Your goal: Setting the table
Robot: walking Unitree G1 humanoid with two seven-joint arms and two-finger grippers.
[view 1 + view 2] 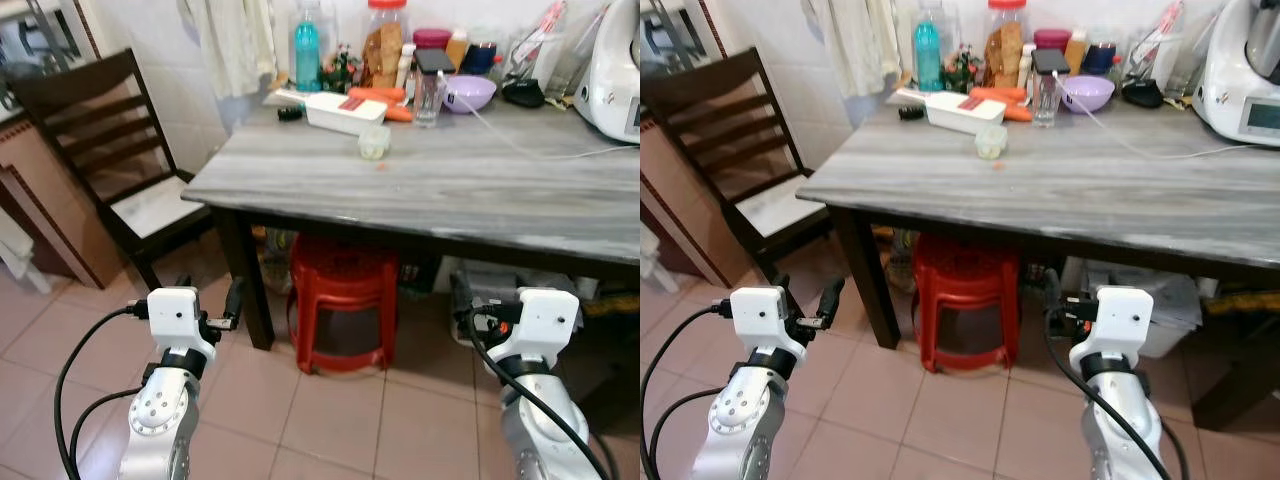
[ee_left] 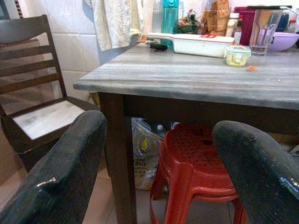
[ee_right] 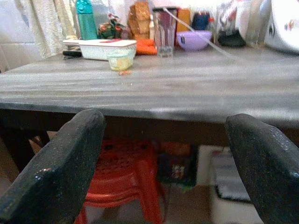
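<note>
Both arms low in front of table [image 1: 430, 190]
Left gripper [image 2: 159, 172] and right gripper [image 3: 163, 168] were spread wide, empty, just above tabletop level.

1 table [image 1: 430, 180], 1 chair [image 1: 90, 120], 1 red stool [image 1: 342, 300], 1 purple bowl [image 1: 470, 93].

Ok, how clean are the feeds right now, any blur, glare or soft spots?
Left eye view: mostly sharp, the table evenly lit, bright washout at the back wall. Left wrist view: crisp on the red stool, the near black fingers soft. Right wrist view: hazier overall, the white appliance blown out, the small container slightly blurred.
</note>
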